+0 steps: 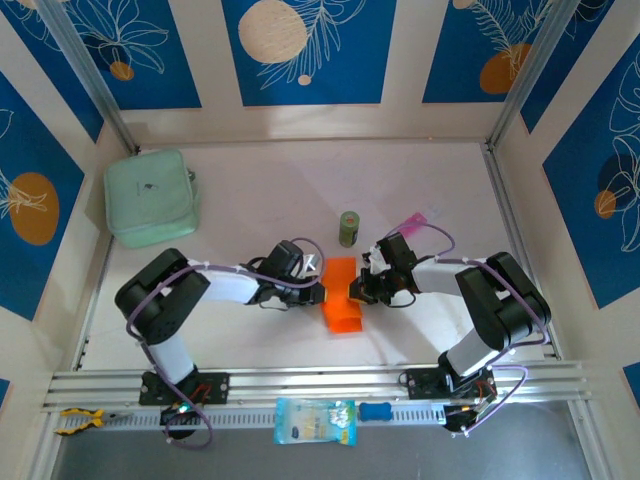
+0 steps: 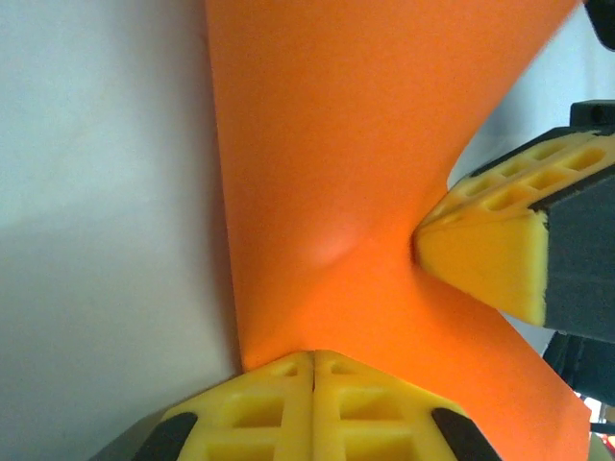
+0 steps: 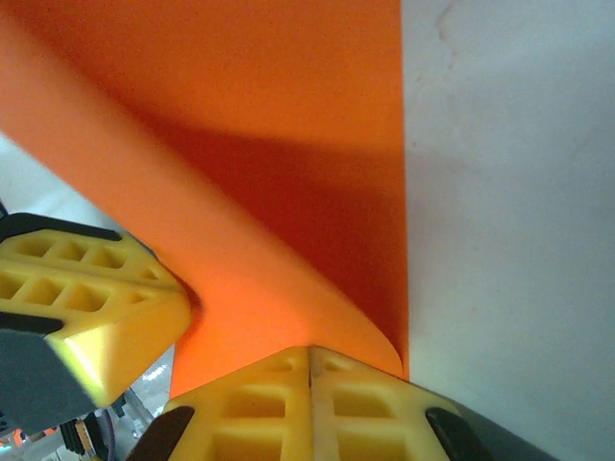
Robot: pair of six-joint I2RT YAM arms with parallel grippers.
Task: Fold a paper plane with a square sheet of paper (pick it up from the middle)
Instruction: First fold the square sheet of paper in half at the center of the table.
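Observation:
The square sheet of paper is bright orange and hangs bent between the two arms at mid-table, a curved strip with no paper plane shape. My left gripper is shut on the sheet's left edge. In the left wrist view its yellow jaws meet on the paper, with the right gripper's fingers pinching the opposite side. My right gripper is shut on the right edge. Its jaws close on the curled paper, and the left gripper's fingers show at the left.
A small green can stands just behind the paper, with a pink packet to its right. A mint-green pouch lies at the back left. On the front rail lie a blue packet and a yellow-handled tool.

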